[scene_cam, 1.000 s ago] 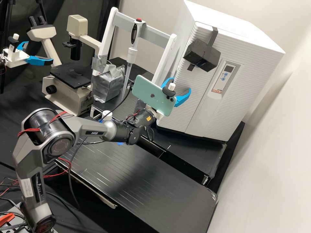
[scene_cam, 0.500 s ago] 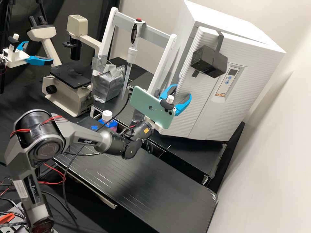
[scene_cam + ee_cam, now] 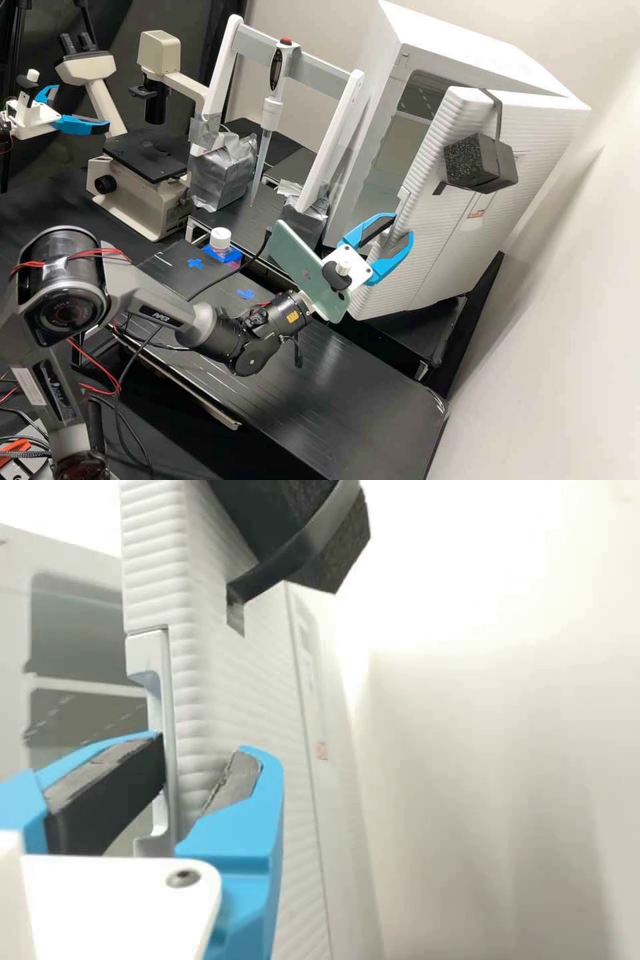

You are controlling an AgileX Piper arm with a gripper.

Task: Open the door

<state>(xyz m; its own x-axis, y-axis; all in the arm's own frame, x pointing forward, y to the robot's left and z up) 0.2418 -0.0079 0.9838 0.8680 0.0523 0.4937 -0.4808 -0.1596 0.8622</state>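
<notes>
The gripper (image 3: 402, 227) is at the free edge of the white ribbed door (image 3: 420, 267), which stands partly swung out from the white cabinet (image 3: 460, 40). Behind the door the glassy grey interior shows. In the wrist view, the gripper (image 3: 205, 757) is shut on the door (image 3: 200, 690) at its recessed edge handle (image 3: 147, 655); one fingertip lies in the recess, the other against the ribbed front. How firmly the second pad touches cannot be told.
A black foam block (image 3: 480, 163) is strapped to the door. A pipette (image 3: 269, 113) hangs on a white frame beside the cabinet. Left stand a microscope (image 3: 150, 193) and a small white-capped bottle (image 3: 221, 240). A pale wall (image 3: 560, 320) rises at the right.
The door has swung outward from closed, exposing the interior. My gripper has moved with its edge toward the front and right, and the arm has drawn back and lower.
</notes>
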